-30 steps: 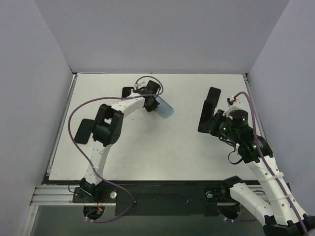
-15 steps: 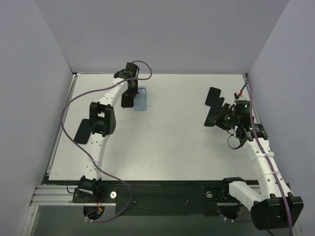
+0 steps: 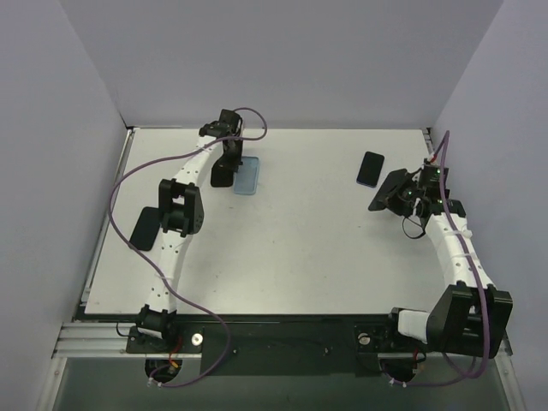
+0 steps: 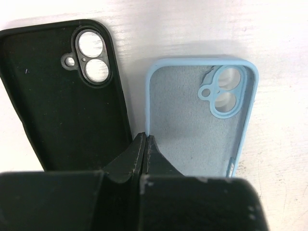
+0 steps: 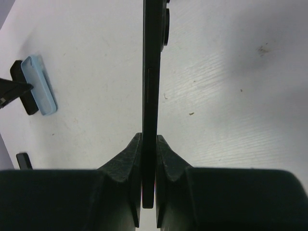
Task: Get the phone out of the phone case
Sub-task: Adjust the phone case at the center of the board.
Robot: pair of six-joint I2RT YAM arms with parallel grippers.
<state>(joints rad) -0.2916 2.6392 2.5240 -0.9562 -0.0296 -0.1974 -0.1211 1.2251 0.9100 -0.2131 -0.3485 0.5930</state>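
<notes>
Right end effector (image 5: 149, 138), outstretched, clamps phone (image 5: 150, 72) edgewise.

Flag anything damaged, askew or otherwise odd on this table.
The light blue case has a small dark nick on the rim beside its camera cutout; it could be a tear or just dirt. The empty black case next to it lies askew to it rather than parallel. Nothing else stands out.

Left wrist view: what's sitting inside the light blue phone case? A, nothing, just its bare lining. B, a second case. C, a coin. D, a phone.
A: the light blue case lies open side up, its grey lining bare from rim to rim and its camera cutout unfilled.
</notes>
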